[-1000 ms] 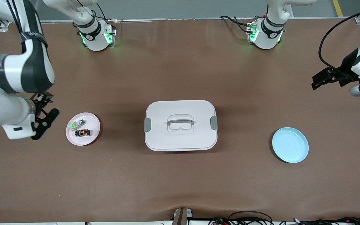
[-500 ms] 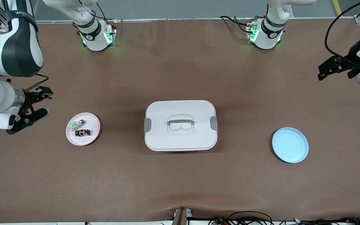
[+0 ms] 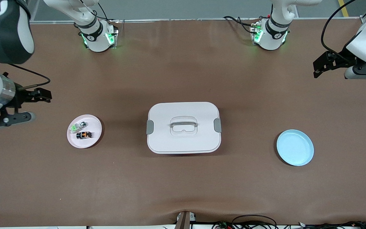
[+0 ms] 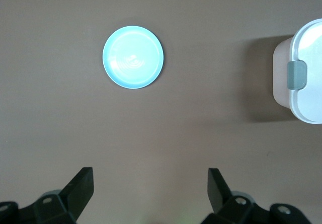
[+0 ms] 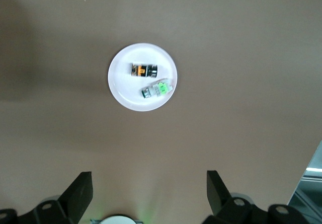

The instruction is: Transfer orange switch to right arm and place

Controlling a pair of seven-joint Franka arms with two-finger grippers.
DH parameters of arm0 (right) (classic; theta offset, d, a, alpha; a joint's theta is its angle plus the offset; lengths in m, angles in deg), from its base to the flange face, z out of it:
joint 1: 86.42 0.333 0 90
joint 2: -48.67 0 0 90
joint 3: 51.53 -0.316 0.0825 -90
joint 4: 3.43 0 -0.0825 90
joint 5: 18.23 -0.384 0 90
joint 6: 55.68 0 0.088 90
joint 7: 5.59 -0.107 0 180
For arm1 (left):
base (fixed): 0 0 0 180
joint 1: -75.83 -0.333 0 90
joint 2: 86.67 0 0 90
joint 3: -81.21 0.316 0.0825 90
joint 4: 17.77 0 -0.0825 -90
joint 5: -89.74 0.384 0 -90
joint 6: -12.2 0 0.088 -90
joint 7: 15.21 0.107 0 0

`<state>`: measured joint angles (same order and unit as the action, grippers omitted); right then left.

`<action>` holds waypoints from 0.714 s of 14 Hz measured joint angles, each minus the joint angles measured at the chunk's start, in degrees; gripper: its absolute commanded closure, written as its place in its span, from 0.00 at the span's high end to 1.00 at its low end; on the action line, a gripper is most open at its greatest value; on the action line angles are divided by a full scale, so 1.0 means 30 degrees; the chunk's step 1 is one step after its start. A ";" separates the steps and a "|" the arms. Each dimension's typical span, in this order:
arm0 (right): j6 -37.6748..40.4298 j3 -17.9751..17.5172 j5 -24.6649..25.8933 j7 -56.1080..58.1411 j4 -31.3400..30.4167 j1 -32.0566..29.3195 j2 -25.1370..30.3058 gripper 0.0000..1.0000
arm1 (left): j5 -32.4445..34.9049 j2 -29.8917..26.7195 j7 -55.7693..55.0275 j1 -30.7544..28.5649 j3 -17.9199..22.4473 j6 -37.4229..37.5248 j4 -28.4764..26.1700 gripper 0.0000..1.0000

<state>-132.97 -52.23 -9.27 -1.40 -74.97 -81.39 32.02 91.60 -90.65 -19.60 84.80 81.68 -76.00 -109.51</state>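
The orange switch (image 3: 84,135) lies on its side in a small pink plate (image 3: 95,140) toward the right arm's end of the counter (image 3: 183,190). It looks light, rigid and hard-shelled, so it should tolerate a firm pinch, though its smooth plastic and tiny size could let it skid on the plate. The best hold is probably across its 2 long flat sides, with the fingers coming straight down.

Just beside it in the same plate, farther from the front camera, sits a small green-and-clear component (image 3: 77,126), close enough to be bumped. A white lidded box (image 3: 183,128) stands shut at the counter's middle, its contents hidden. A blue plate (image 3: 295,147) toward the left arm's end holds nothing.

The right gripper (image 5: 148,191) hangs over bare counter near the pink plate, fingers spread wide and empty. The left gripper (image 4: 151,189) hangs over bare counter near the blue plate, equally wide and empty.
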 measured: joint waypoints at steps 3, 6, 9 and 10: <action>0.0117 0.0012 -0.0121 -0.3690 0.1333 -0.0010 0.0182 1.00 | 0.0000 -0.0556 0.0001 -0.0055 0.0026 0.0480 -0.0238 1.00; 0.0233 0.0049 -0.2464 -0.4623 0.1645 -0.0526 0.0616 1.00 | 0.0000 -0.1161 0.0002 -0.0066 0.0036 0.0939 -0.0375 1.00; 0.0342 0.0076 -0.4730 -0.2967 0.1642 -0.2223 0.0959 1.00 | 0.0000 -0.1219 0.0002 -0.0075 0.0055 0.0963 -0.0639 1.00; 0.0342 0.0092 -0.4788 -0.1548 0.1643 -0.2639 0.1016 1.00 | 0.0000 -0.1217 0.0001 -0.0089 0.0088 0.0962 -0.0685 1.00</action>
<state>-131.94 -51.95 -23.63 -6.05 -70.04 -89.31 35.07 91.60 -94.30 -19.60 84.53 81.94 -73.11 -111.56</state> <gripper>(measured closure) 0.000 0.000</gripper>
